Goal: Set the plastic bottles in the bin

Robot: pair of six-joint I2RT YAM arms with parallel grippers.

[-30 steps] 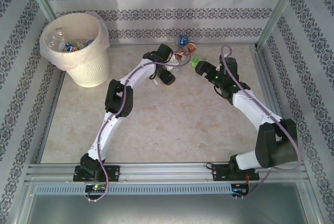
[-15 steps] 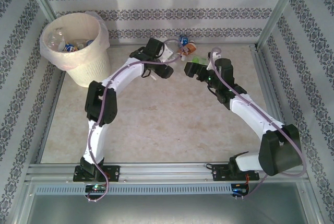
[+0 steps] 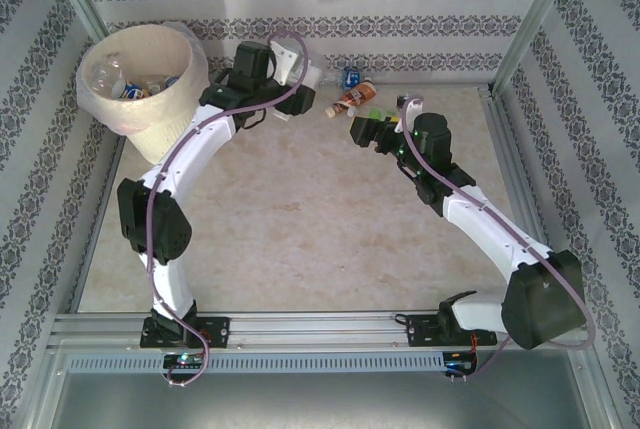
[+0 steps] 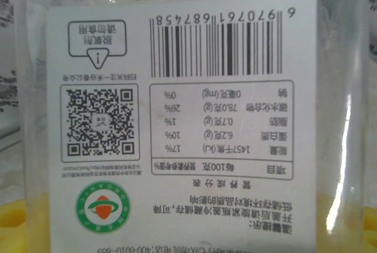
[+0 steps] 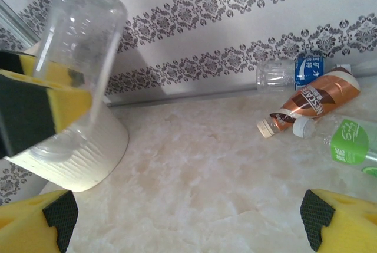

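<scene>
My left gripper (image 3: 283,87) is shut on a clear plastic bottle (image 3: 300,73), held in the air just right of the bin (image 3: 172,139). The bottle's white printed label (image 4: 188,117) sits close to the left wrist camera, with yellow pads (image 4: 13,217) at the lower edges. The right wrist view shows the same bottle (image 5: 79,35) clamped between yellow-and-black fingers (image 5: 35,105). The cream bin holds several bottles (image 3: 130,84). Three bottles lie at the back: blue-labelled (image 3: 350,76), brown (image 3: 352,99) and green (image 3: 373,114). My right gripper (image 3: 360,130) is open, just near of them.
Metal frame posts and patterned walls close in the back and both sides. The bin stands in the back left corner, its liner bag (image 3: 92,89) folded over the rim. Bare marble tabletop (image 3: 320,229) stretches between the two arms.
The left arm has swung left with the clear bottle, from the bottle pile towards the bin. The right gripper has shifted left and slightly forward, staying open.
</scene>
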